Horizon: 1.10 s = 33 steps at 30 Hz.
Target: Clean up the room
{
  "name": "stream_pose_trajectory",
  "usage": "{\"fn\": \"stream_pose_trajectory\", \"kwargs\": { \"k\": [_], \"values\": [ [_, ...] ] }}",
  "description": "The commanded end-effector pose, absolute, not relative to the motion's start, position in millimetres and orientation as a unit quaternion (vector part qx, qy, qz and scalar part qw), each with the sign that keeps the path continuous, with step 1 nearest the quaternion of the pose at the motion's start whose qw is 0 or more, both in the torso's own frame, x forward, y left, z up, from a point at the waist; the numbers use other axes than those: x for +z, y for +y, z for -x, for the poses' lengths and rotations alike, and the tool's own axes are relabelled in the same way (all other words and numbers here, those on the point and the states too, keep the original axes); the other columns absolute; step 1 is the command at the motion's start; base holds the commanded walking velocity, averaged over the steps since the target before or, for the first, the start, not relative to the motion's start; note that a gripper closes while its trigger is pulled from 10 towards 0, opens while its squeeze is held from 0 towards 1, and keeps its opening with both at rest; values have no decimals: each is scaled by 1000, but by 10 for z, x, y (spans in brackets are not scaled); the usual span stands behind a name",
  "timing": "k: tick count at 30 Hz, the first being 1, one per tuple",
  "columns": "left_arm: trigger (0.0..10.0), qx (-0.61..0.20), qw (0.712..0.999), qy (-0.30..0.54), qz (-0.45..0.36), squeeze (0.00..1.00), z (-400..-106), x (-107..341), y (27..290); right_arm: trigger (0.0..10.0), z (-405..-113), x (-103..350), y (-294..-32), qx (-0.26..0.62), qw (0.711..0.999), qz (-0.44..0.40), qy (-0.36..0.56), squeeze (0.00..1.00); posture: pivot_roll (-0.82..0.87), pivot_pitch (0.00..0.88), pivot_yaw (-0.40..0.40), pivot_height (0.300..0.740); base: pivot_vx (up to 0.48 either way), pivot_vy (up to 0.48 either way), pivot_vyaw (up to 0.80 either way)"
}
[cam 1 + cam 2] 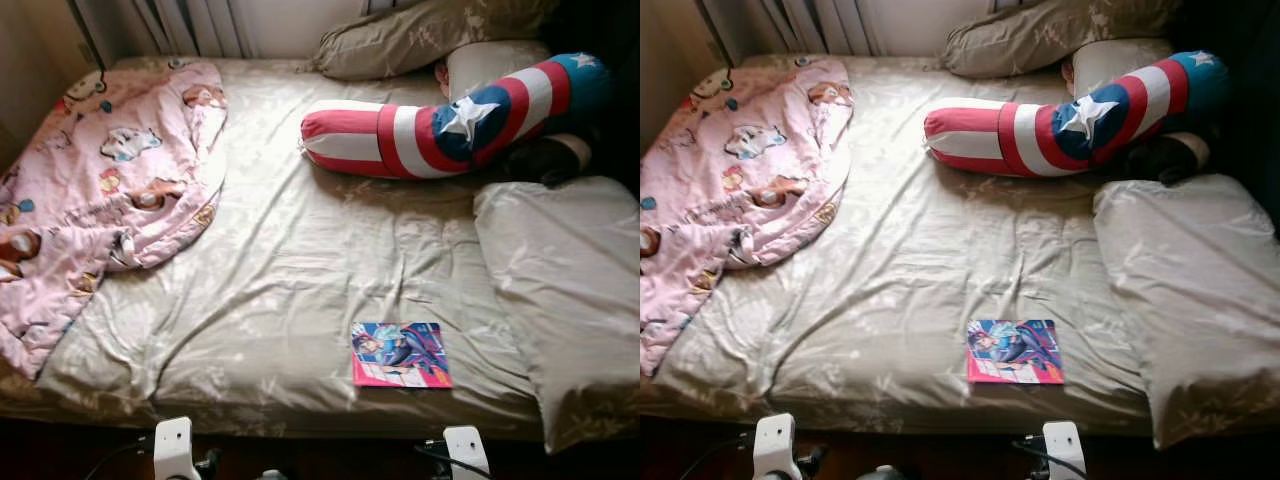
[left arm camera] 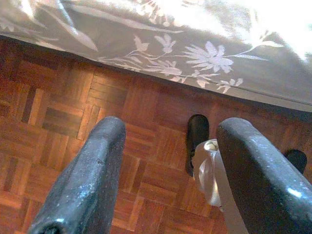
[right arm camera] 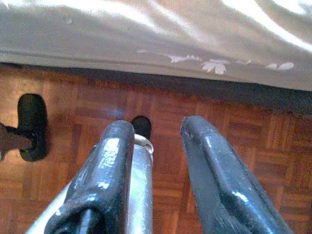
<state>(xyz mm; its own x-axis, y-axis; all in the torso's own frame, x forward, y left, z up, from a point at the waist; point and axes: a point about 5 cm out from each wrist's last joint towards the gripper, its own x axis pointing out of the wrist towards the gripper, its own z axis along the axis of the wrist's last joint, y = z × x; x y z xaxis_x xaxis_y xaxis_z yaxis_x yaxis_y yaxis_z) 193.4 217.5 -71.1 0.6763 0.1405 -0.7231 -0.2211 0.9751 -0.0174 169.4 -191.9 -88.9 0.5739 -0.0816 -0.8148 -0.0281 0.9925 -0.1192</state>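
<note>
Bed [image 1: 300,260] ahead, covered with a wrinkled beige sheet printed with pale flowers, seen from its foot end. Book [image 1: 400,354] with a bright comic-style cover lying flat on the sheet near the foot edge, right of the middle, apart from everything else. Pink blanket [image 1: 100,190] with cartoon figures bunched over the left side of the bed, its lower end hanging past the corner. Long bolster [image 1: 450,125] in red and white stripes with a blue patch and a white star, lying curved across the upper right of the bed. Beige pillow [image 1: 420,35] at the far end behind the bolster, a second pale cushion [image 1: 490,65] just under the bolster's blue end. Large beige pillow [image 1: 565,290] along the right edge, well to the right of the book, its near end reaching past the foot of the bed. Something dark [image 1: 545,158] tucked between bolster and large pillow, too dim to identify. Left gripper [image 2: 170,180] hanging low over a wooden parquet floor [image 2: 63,112] beside the bed's edge, fingers spread wide, nothing between them. Right gripper [image 3: 156,175] likewise low over the parquet by the hanging sheet, fingers parted a moderate way and empty.
</note>
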Motion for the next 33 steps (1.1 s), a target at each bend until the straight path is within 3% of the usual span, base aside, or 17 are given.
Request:
{"fn": "stream_pose_trajectory", "kwargs": {
  "k": [1, 10, 25, 33],
  "values": [
    [10000, 107, 907, 405, 49, 0, -1837, -759, 2203, 10000, -1618, -924, -1905, -10, 879, 61, 472, 0, 70, 177, 23, 740, 0, 281, 0],
    [10000, 107, 906, 407, 52, 0, -1822, -767, 2195, 10000, -1588, -929, -1947, -31, 881, 40, 471, 0, 65, 170, 19, 740, 0, 278, 537],
    [10000, 112, 906, 403, 61, 0, -1843, -764, 2166, 10000, -1634, -906, -1982, -22, 882, 51, 468, 0, 71, 189, 7, 740, 0, 204, 0],
    [10000, 111, 907, 401, 65, 0, -1866, -759, 2129, 10000, -1607, -904, -2044, -24, 882, 55, 467, 0, 61, 190, -14, 740, 0, 202, 547]
  ]
}}
